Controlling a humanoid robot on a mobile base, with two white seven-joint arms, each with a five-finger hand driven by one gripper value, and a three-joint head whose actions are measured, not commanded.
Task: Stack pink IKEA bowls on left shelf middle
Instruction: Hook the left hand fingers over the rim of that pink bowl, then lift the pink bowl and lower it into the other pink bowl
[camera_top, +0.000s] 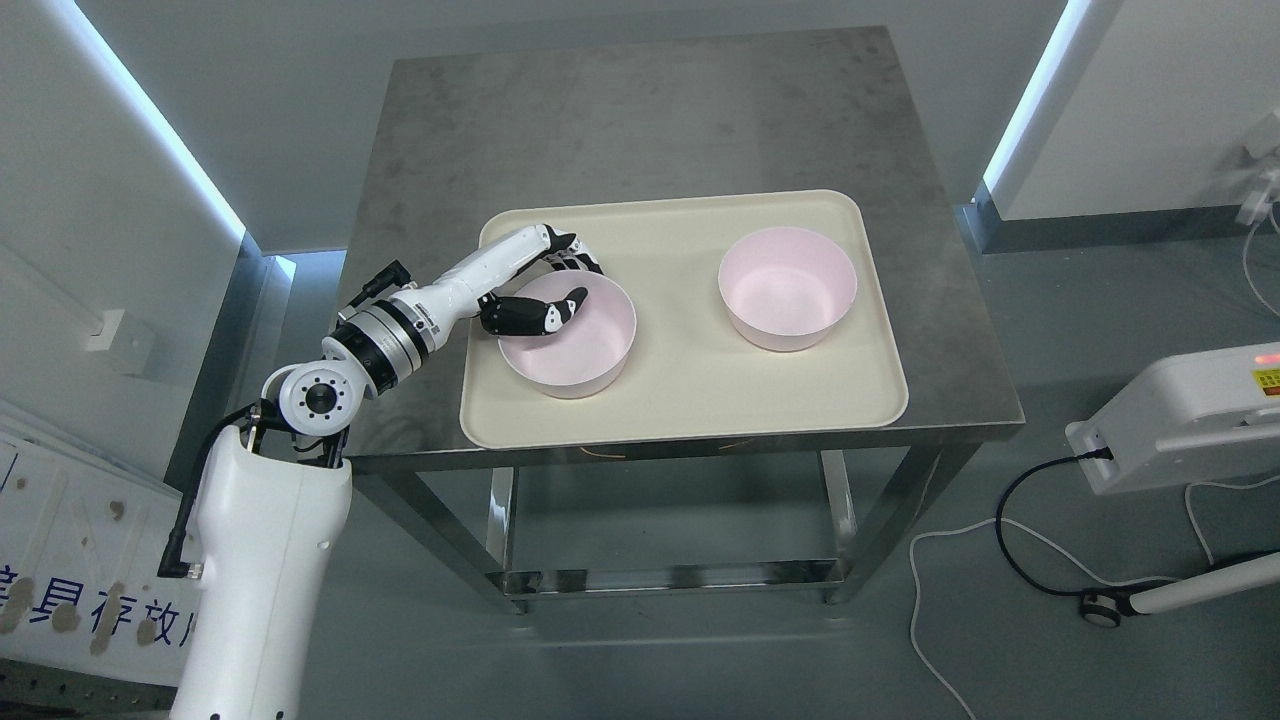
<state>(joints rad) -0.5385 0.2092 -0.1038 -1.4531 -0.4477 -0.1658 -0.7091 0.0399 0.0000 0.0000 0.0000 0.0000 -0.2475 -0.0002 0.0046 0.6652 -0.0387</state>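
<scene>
Two pink bowls sit on the cream tray in the head view, which is the only view we have: the near bowl toward the tray's left side and the far bowl toward its right, well apart from each other, the tray itself resting on the steel counter. We judge both bowls light and rigid, probably moulded plastic with a smooth matte skin that could slip under hard fingertips, so a pinch over the rim, thumb inside and fingers outside, looks the surest hold. Our left hand is placed just so at the near bowl's back rim: the thumb curls down inside the wall and the fingers wrap behind the outer edge, closed onto the rim. The bowl is still resting on the tray. The bowls look alike, pale pink, round, deep and straight-walled, open side up, so one should nest into the other. No shelf shows here, and our right arm is out of sight.
</scene>
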